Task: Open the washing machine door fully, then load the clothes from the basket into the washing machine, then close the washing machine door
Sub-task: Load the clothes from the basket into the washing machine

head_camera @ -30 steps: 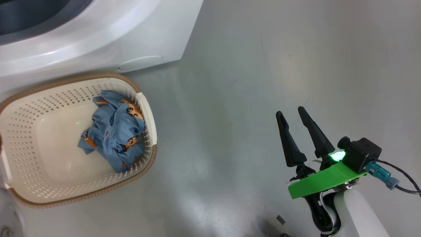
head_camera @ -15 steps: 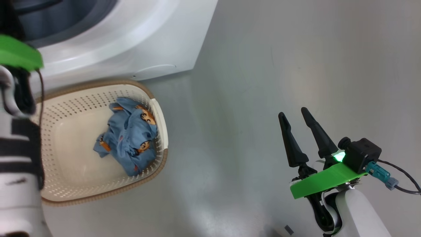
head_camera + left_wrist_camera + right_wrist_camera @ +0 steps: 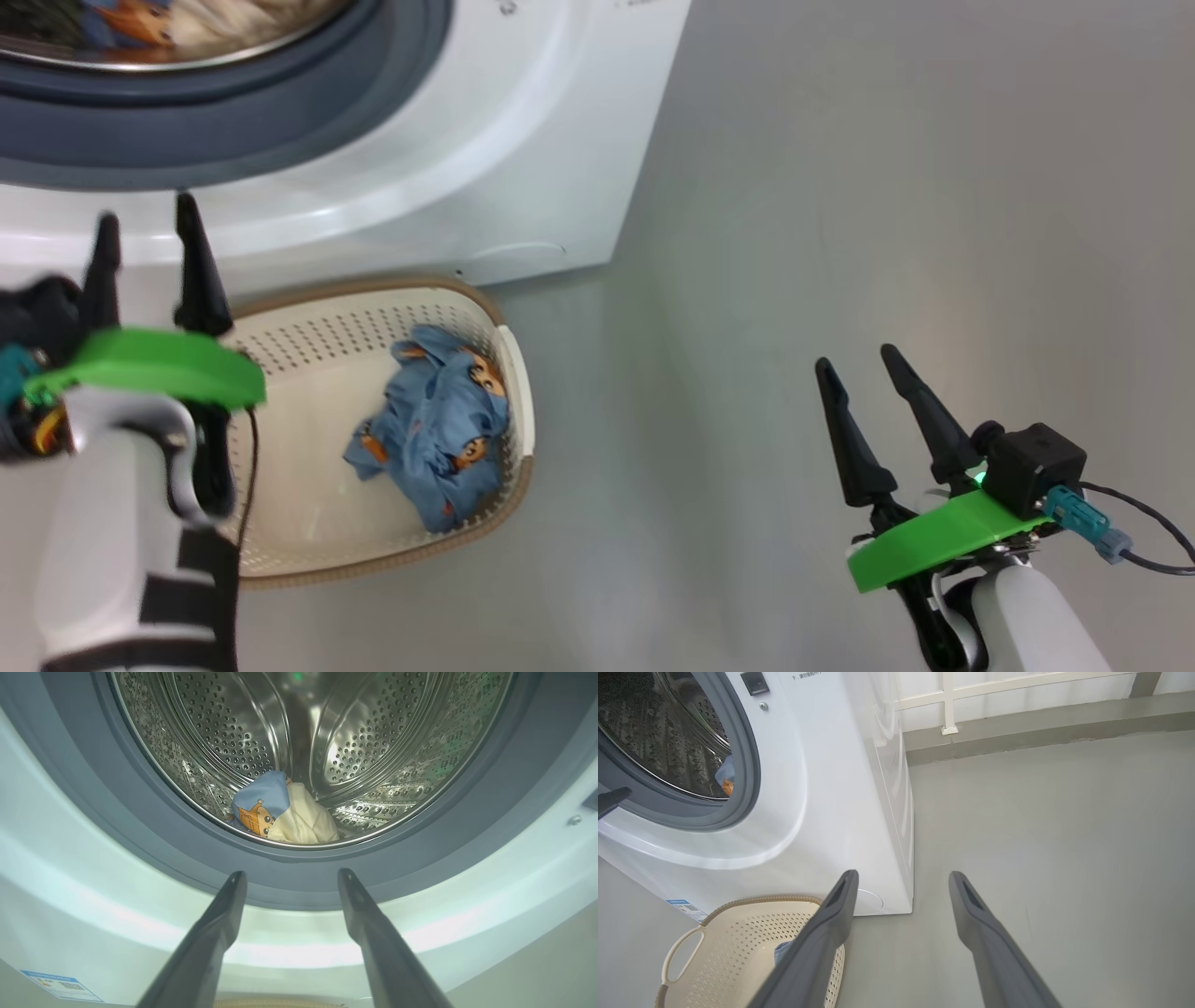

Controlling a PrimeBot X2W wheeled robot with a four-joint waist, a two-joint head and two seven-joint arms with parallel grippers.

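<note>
The washing machine [image 3: 523, 140] stands at the top left with its drum mouth uncovered; its door is out of view. Blue and cream clothes [image 3: 285, 816] lie in the steel drum behind the grey-blue gasket [image 3: 154, 835]. On the floor in front sits the cream basket [image 3: 355, 322], with a crumpled blue garment [image 3: 439, 448] at its right end. My left gripper [image 3: 147, 213] is open and empty, above the basket's left end, fingers pointing at the drum mouth [image 3: 292, 875]. My right gripper [image 3: 854, 359] hangs open and empty over bare floor, right of the basket [image 3: 738, 942].
Grey floor [image 3: 840, 187] spreads to the right of the machine. A wall base with a white rail [image 3: 948, 728] runs behind it. A blue label sticker [image 3: 60, 984] sits low on the machine's front. A cable [image 3: 1148, 523] trails from my right wrist camera.
The head camera has swung, so machine and basket sit further right and the drum mouth shows. My left arm has come in at the lower left, gripper open. The right gripper has barely moved.
</note>
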